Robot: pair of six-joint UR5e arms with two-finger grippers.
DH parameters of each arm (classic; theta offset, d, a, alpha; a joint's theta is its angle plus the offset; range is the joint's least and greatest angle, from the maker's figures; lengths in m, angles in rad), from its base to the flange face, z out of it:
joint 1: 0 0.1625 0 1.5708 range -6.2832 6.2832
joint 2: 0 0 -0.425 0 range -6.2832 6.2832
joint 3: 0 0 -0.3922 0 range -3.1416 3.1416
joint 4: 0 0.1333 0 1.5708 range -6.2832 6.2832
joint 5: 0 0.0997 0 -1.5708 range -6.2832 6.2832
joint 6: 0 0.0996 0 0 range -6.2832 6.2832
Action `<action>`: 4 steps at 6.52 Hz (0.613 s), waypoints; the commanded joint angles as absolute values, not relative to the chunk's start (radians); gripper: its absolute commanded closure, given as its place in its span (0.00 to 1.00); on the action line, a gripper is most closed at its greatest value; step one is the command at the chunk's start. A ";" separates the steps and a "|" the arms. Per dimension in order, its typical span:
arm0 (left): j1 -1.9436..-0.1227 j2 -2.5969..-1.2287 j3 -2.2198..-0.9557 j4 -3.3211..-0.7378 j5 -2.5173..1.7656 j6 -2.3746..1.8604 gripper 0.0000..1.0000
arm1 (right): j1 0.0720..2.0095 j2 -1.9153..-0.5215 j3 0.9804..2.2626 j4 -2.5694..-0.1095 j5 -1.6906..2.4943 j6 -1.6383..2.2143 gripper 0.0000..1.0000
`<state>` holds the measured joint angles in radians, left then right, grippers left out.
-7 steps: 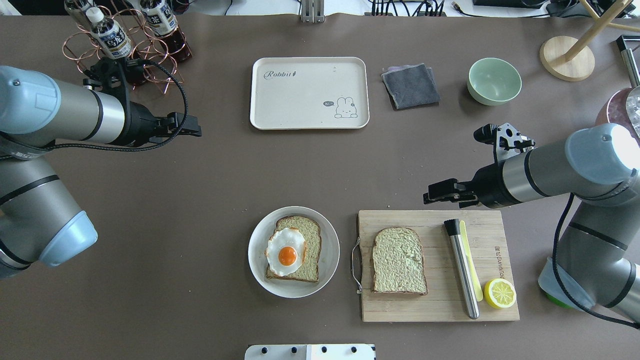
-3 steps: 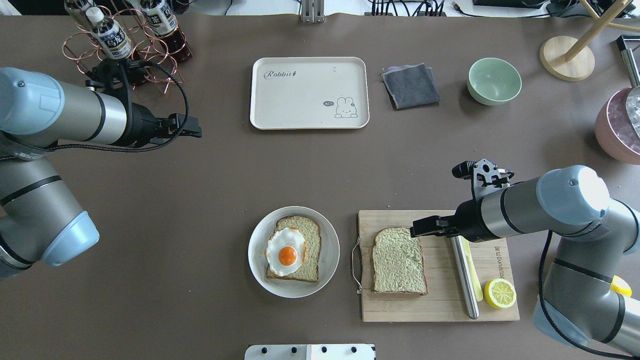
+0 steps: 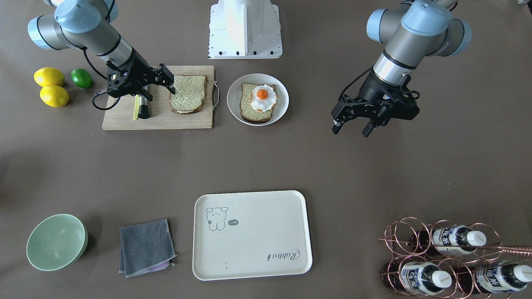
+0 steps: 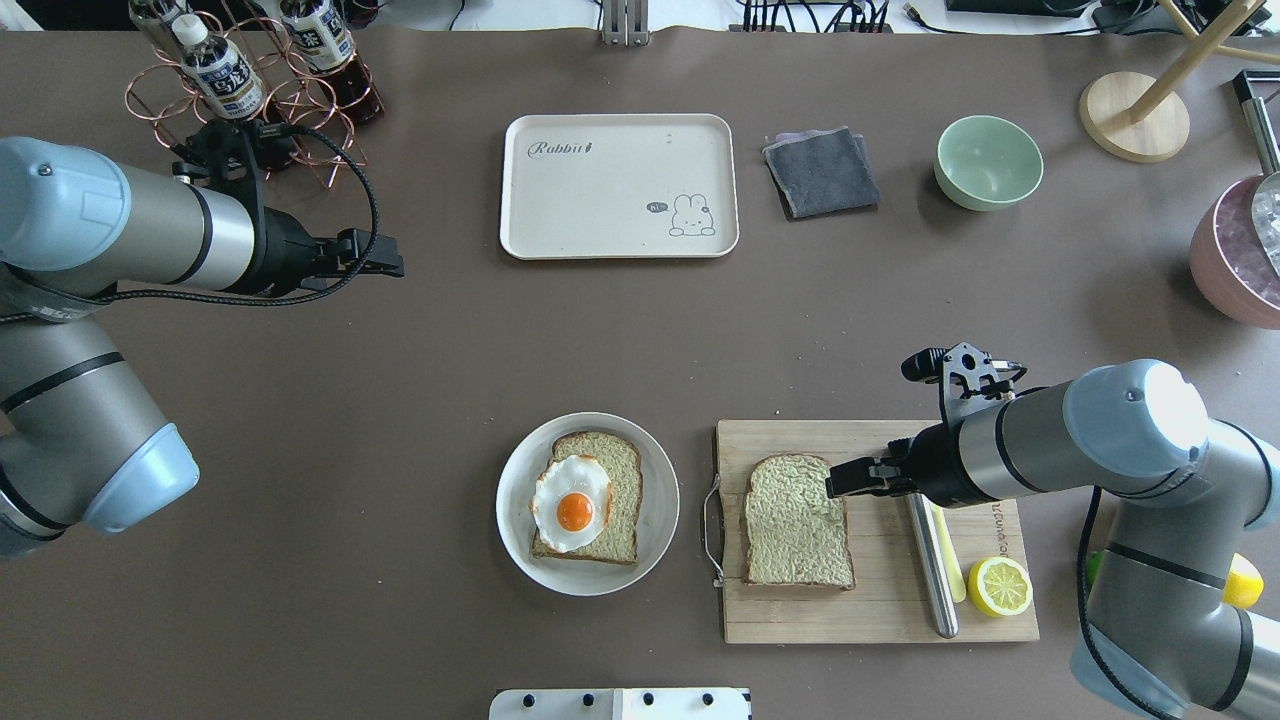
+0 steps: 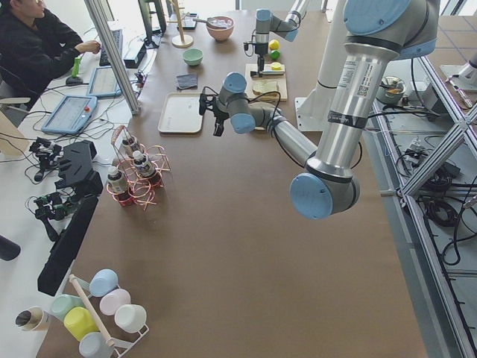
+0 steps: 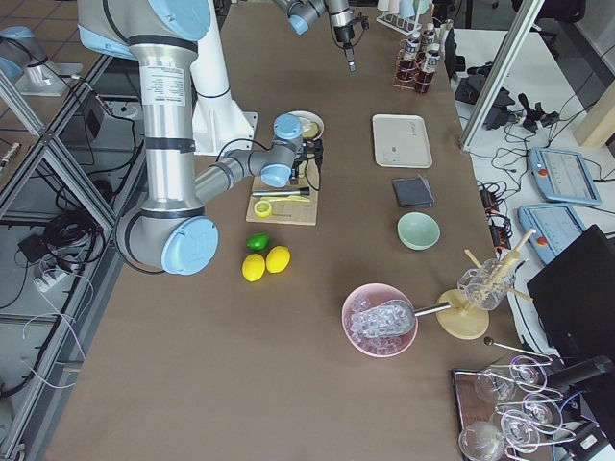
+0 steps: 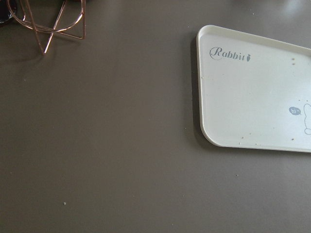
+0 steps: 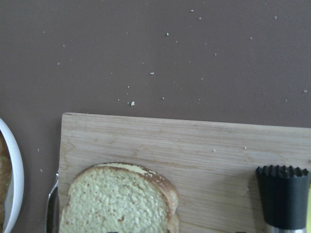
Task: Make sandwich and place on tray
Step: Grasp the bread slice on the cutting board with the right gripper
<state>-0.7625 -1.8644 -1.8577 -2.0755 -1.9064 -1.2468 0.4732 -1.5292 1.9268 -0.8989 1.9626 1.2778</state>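
Note:
One bread slice (image 4: pixel 797 520) lies on the wooden cutting board (image 4: pixel 880 610); it also shows in the right wrist view (image 8: pixel 119 201). The other slice (image 4: pixel 620 470) lies on a round white plate (image 4: pixel 668 520) with the fried egg (image 4: pixel 570 503) on top. The cream tray (image 4: pixel 600 200) sits bare at the far middle. My right gripper (image 4: pixel 835 480) is open and empty, over the board slice's right edge (image 3: pixel 168 81). My left gripper (image 4: pixel 395 265) is open and empty, above bare table left of the tray (image 3: pixel 350 131).
A metal cylinder tool (image 4: pixel 930 570), a yellow strip and a lemon half (image 4: pixel 1000 586) lie on the board's right side. A grey cloth (image 4: pixel 820 170), a green bowl (image 4: pixel 988 160), a copper bottle rack (image 4: pixel 250 90) and a pink ice bowl (image 4: pixel 1240 260) stand around the edges.
My right arm has swung toward the robot's side of the table, bringing its gripper from beyond the cutting board to over the board slice's right edge. The left arm has barely moved.

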 commanded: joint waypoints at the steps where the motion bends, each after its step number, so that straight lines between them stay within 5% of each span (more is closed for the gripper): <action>1: -0.761 -1.864 -1.858 -2.075 -1.893 -1.246 0.02 | 0.425 -1.529 1.925 -0.899 1.916 1.278 0.15; 4: -0.761 -1.864 -1.858 -2.075 -1.891 -1.247 0.02 | 0.382 -1.526 1.924 -0.899 1.875 1.316 0.26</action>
